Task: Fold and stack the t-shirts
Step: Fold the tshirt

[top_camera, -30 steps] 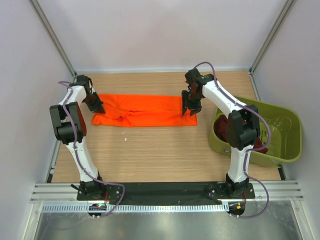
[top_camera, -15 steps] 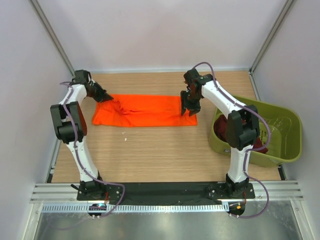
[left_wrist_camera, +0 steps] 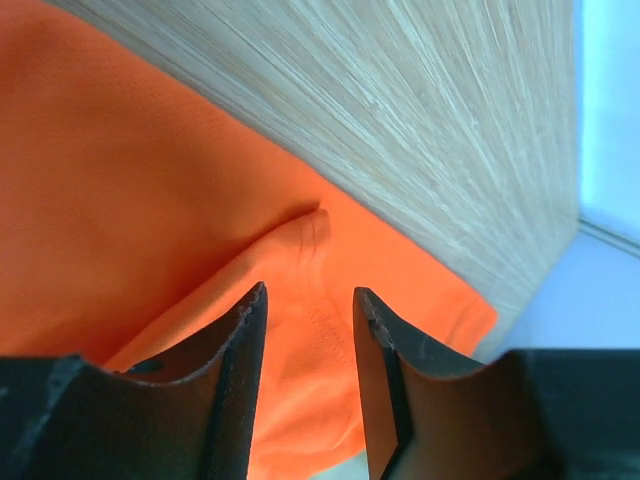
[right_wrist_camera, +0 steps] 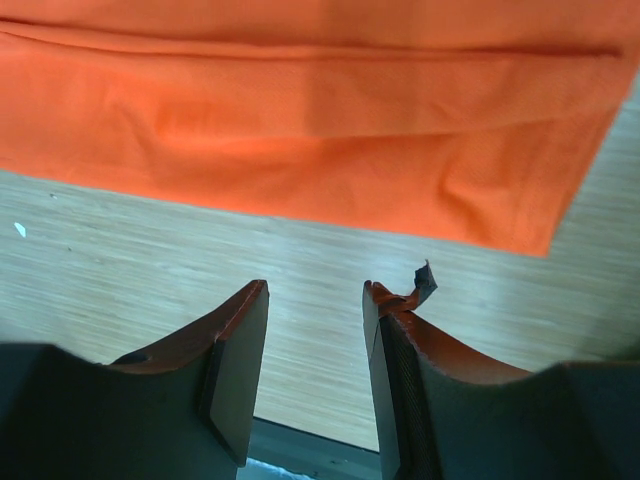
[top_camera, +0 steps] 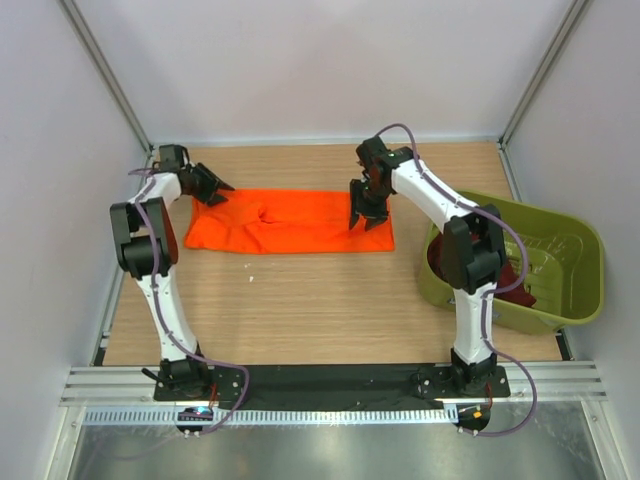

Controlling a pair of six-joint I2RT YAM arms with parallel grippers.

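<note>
The bright orange t-shirt (top_camera: 285, 220) lies folded into a long flat band on the wooden table, towards the back. My left gripper (top_camera: 216, 190) is open at its left end, jaws apart above a wrinkled seam of the orange cloth (left_wrist_camera: 150, 200), holding nothing. My right gripper (top_camera: 362, 217) is open over the band's right end; in the right wrist view the orange t-shirt (right_wrist_camera: 300, 120) lies beyond the empty jaws, with bare wood between them. The dark maroon t-shirt (top_camera: 515, 285) lies bunched in the tub, partly hidden by my right arm.
An olive-green plastic tub (top_camera: 575, 270) stands at the right edge of the table. White walls close in the back and sides. A small white speck (top_camera: 251, 278) lies on the wood in front of the shirt.
My left gripper has swung up from the shirt's left edge to its back left corner. My right gripper has shifted a little left along the shirt's right end. The left sleeve area looks flatter.
</note>
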